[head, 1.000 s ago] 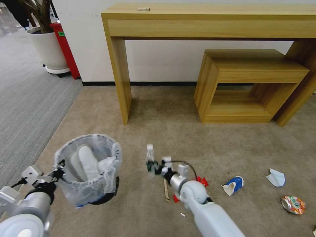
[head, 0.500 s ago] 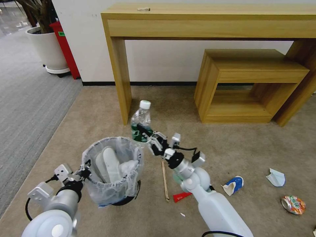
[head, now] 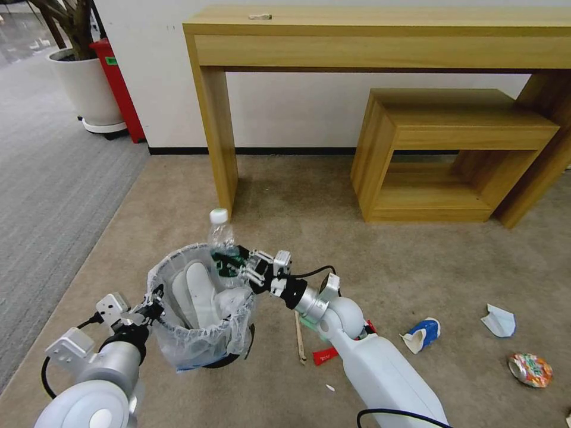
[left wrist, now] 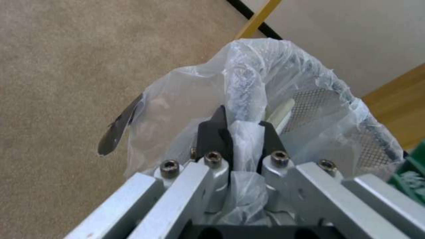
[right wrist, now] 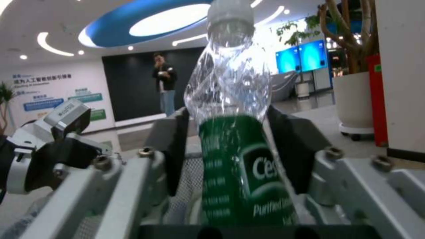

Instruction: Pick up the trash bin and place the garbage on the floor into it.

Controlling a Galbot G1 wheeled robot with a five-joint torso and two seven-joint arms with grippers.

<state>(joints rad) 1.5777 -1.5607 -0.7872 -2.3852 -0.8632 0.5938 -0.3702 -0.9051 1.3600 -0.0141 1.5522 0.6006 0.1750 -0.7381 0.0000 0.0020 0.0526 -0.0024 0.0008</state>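
The trash bin [head: 178, 348] hangs off the floor [head: 416, 267], its bag-lined rim pinched in my shut left gripper [head: 156, 297]; the wrist view shows the fingers [left wrist: 212, 136] clamping the plastic bag of the trash bin [left wrist: 283, 73]. A white slipper [head: 199, 294] lies inside. My right gripper [head: 241, 270] is opening around a clear bottle with a green label [head: 221, 241] [right wrist: 234, 139], held upright over the bin's far rim. A wooden stick [head: 299, 339], red wrapper [head: 327, 355], blue-white cup [head: 422, 334], white scrap [head: 498, 321] and crushed can [head: 529, 370] lie on the carpet.
A tall wooden console table [head: 217, 131] and a low wooden shelf unit [head: 440, 119] stand against the wall ahead. A white planter [head: 89, 89] and a red bin [head: 122, 89] are at the far left, beside the grey striped carpet [head: 47, 190].
My right gripper lifted the bottle off the floor and carried it left, to just above the bin's rim. The left arm brought the bin toward the middle, then held it nearly still.
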